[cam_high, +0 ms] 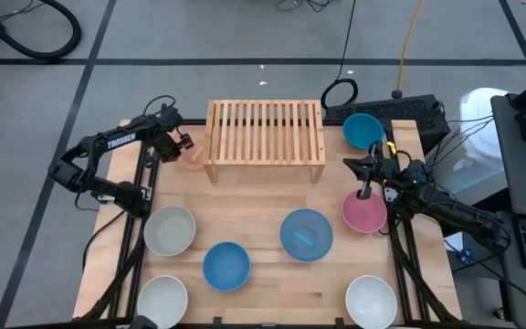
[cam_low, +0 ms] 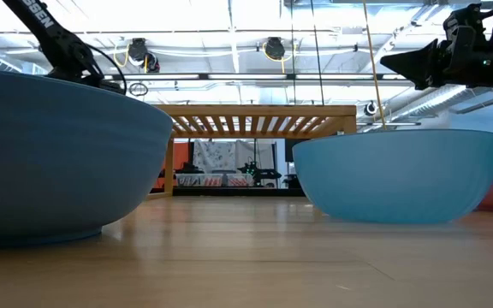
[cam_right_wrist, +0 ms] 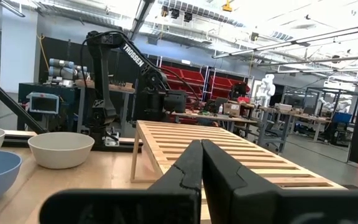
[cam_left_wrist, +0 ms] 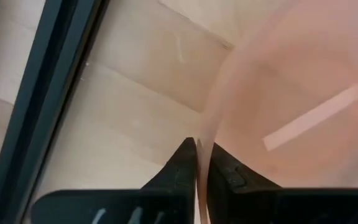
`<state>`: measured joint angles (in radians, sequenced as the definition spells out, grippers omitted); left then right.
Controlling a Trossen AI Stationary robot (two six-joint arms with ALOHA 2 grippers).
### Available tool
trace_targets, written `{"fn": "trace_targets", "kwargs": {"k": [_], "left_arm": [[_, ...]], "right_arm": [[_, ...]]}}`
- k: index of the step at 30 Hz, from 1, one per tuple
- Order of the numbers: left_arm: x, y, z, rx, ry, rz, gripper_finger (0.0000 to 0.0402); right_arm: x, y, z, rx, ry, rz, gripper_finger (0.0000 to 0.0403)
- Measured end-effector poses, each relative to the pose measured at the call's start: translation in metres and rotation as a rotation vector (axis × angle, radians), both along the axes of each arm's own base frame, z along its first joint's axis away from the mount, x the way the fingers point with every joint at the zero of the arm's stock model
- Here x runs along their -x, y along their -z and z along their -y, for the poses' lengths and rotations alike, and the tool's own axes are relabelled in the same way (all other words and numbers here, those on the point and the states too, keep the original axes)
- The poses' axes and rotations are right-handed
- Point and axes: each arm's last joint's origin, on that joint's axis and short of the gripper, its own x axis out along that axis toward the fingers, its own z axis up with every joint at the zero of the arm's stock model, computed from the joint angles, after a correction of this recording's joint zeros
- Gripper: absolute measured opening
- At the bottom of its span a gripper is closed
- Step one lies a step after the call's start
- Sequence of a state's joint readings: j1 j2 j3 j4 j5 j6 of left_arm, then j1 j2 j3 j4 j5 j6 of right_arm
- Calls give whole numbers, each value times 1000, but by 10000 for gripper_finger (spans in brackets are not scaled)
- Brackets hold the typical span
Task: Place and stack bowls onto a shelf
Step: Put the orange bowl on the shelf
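Note:
The light-wood slatted shelf (cam_high: 265,132) stands at the table's far middle, also in the low view (cam_low: 264,120). My left gripper (cam_high: 188,146) is at the shelf's left end, shut on a pale orange-pink bowl (cam_high: 195,155). My right gripper (cam_high: 347,164) is shut and empty, raised above the table just right of the shelf, fingers pointing at it (cam_right_wrist: 201,146). A pink bowl (cam_high: 363,211) rests on the table under the right arm, and a teal bowl (cam_high: 363,130) rests behind it. My left gripper (cam_left_wrist: 199,149) pinches the pale orange-pink bowl's rim (cam_left_wrist: 205,134), one finger inside the bowl and one outside. The fingers come from the table's left side, pointing straight down. The bowl's opening faces up; I cannot tell whether it is lifted clear of the table.
Two blue bowls (cam_high: 306,233) (cam_high: 226,265) sit at the table's near middle and fill the low view (cam_low: 50,154) (cam_low: 396,175). A grey-beige bowl (cam_high: 170,228) and two white bowls (cam_high: 163,297) (cam_high: 371,300) sit toward the near corners.

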<state>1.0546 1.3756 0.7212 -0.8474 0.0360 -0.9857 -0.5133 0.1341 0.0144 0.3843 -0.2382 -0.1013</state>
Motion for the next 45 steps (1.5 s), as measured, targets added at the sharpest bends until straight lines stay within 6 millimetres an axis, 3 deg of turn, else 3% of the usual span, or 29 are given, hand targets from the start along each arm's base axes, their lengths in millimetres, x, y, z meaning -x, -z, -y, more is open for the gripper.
{"fn": "trace_targets", "kwargs": {"k": [7, 20, 30, 38, 45], "left_arm": [[9, -19, 8, -84, 39, 23, 8], [35, -77, 53, -373, 164, 151, 8], [54, -139, 86, -581, 261, 158, 7], [54, -197, 92, -781, 398, 207, 7], [39, -239, 87, -865, 636, 280, 7]], "right_arm": [[0, 0, 0, 0, 0, 0, 0], [0, 0, 0, 0, 0, 0, 0], [0, 0, 0, -1, 0, 0, 0], [0, 0, 0, 0, 0, -1, 0], [0, 0, 0, -1, 1, 0, 0]]}}
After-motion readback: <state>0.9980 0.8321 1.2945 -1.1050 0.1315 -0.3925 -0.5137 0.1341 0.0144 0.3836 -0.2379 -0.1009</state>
